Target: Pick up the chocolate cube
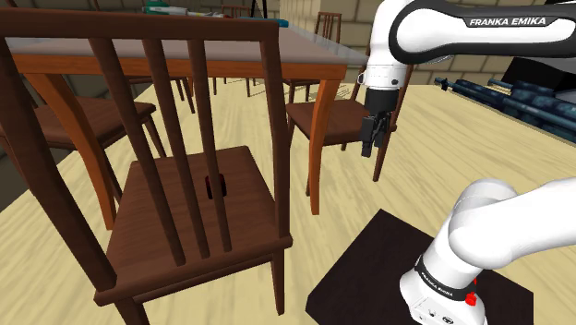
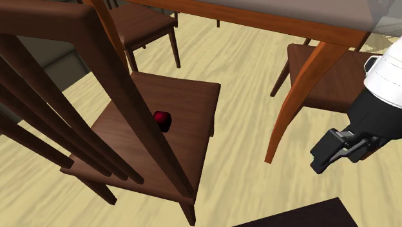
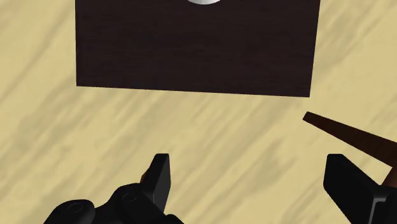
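A small dark red cube [image 2: 162,120] lies near the middle of a brown wooden chair seat [image 2: 187,97]. In the shoulder view the cube [image 1: 219,186] peeks out between the slats of that chair's back. My black gripper [image 1: 370,138] hangs open in the air above the pale floor, well off to the shoulder view's right of that chair and beside the table leg [image 1: 320,148]. The second exterior view has the gripper [image 2: 328,158] at its right, far from the cube's seat. In the wrist view the gripper [image 3: 251,184] has nothing between its fingers [image 3: 159,178].
A wooden table [image 1: 277,55] stands behind, with more chairs [image 1: 337,115] around it. The near chair's tall slatted back [image 1: 166,138] stands between the shoulder camera and the cube. My dark stand [image 1: 369,268] sits at the lower right. Dark blue objects [image 1: 517,92] lie far right.
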Controlling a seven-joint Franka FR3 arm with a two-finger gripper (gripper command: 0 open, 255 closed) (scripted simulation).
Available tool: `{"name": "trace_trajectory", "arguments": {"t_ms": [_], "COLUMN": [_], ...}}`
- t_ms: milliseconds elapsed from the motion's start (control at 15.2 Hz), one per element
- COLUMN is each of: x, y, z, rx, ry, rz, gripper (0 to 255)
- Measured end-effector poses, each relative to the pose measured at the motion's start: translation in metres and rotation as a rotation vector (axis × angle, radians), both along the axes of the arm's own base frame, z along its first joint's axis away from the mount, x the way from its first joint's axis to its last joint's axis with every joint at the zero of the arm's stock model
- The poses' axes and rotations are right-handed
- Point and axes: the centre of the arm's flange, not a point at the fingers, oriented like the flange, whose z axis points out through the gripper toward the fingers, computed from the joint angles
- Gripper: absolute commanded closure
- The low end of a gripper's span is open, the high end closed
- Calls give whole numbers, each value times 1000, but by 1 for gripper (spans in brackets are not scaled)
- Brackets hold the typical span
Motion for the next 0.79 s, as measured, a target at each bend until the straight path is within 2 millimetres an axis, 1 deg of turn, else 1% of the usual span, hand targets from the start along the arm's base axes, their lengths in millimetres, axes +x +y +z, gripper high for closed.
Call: {"name": "trace_trajectory", "arguments": {"t_ms": [66,198,396,660,726,792], "x": [0,9,32,67,76,85], "y": [0,12,40,87,96,110], "z": [0,0,-4,-8,-10,-11], "rx": [0,-2,-6,-11,-12,-13], "ry": [0,4,14,27,31,34], "rz": [0,1,2,5,5,6], "gripper": [0,0,0,0,0,0]}}
